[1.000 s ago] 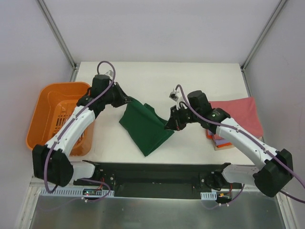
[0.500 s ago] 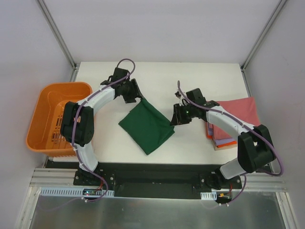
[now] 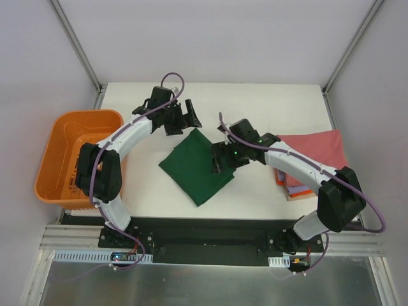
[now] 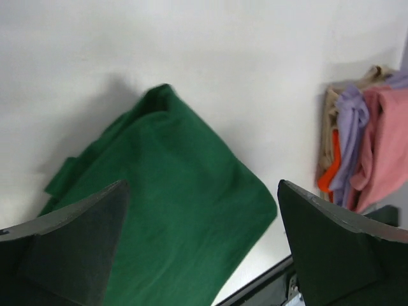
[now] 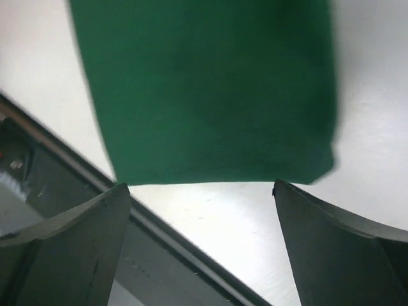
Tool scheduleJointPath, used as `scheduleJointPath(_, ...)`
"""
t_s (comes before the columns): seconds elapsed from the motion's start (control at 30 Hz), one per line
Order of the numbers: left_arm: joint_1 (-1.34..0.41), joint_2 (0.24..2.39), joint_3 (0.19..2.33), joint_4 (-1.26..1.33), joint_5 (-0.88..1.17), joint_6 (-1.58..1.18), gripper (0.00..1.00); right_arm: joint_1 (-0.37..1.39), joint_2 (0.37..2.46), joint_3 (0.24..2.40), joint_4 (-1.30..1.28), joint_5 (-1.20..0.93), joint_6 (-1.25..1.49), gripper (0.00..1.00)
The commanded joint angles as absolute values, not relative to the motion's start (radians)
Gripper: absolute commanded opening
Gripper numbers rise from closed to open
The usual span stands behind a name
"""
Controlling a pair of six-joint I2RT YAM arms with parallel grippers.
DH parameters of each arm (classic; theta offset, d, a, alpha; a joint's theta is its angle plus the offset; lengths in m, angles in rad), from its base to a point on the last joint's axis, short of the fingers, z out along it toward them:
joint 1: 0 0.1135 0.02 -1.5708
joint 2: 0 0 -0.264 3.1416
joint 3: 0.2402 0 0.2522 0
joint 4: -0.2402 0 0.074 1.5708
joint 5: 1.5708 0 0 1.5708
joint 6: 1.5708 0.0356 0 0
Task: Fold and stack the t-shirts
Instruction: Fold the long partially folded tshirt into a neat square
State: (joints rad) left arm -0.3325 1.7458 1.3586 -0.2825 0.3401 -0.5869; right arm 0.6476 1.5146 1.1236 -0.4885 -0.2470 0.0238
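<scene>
The folding looks nearly done. The green shirt (image 3: 193,169) lies flat on the table (image 3: 274,105) as a compact four-sided packet, its far corner just beside the left gripper (image 4: 201,185) and its right-hand side beneath the right gripper (image 5: 199,186). Well to the right of the right gripper sits the pile of folded shirts (image 3: 317,152), pink on top with lavender and orange edges showing under it. What is left, as I judge it, is to pick the green packet up, perhaps after one more fold or a tidy, and lay it on that pile. The basket (image 3: 86,116) stands well to the left of the left gripper.

Both grippers have their fingers spread wide and hold nothing. Each wrist view shows the green cloth lying free beyond the fingers. Whether the right gripper's tips touch the cloth I cannot tell.

A second ago each gripper was at one end of the shirt, which lay looser and less square. Half a second ago they sat at neighbouring corners of the flattened packet. Now the left gripper has let go and drawn a little past the far corner, and the right gripper has moved inward over the cloth
</scene>
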Motion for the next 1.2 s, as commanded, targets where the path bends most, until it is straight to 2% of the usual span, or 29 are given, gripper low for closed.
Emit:
scheduleJointPath(0.0, -0.38, 1.744, 1.38, -0.256, 0.443, -0.555, 0.99, 0.741, 1.492, 1.132, -0.405, -0.311, 0.09, 0.96)
scheduleJointPath(0.07, -0.382, 1.796, 1.414, -0.238, 0.488, -0.575, 0.99, 0.742, 1.517, 1.118, -0.371, -0.321, 0.121, 0.96)
scheduleJointPath(0.33, -0.384, 2.054, 1.56, -0.213, 0.453, -0.647, 0.99, 0.723, 1.666, 1.14, -0.368, -0.207, 0.146, 0.97)
scheduleJointPath(0.57, -0.374, 2.172, 1.571, -0.225, 0.397, -0.675, 0.99, 0.644, 1.785, 1.149, -0.413, -0.152, 0.121, 0.98)
scheduleJointPath(0.73, -0.367, 2.044, 1.392, -0.253, 0.282, -0.684, 0.99, 0.58, 1.873, 1.193, -0.438, -0.129, 0.06, 0.98)
scheduleJointPath(0.9, -0.373, 1.806, 1.119, -0.253, 0.195, -0.758, 0.99, 0.555, 1.91, 1.319, -0.526, -0.029, -0.035, 0.98)
scheduleJointPath(1.03, -0.393, 1.625, 0.99, -0.247, 0.105, -0.811, 0.99, 0.558, 1.83, 1.385, -0.6, 0.036, -0.069, 0.98)
scheduleJointPath(1.17, -0.393, 1.526, 1.011, -0.25, 0.051, -0.775, 0.99, 0.578, 1.636, 1.385, -0.635, 0.144, -0.06, 0.99)
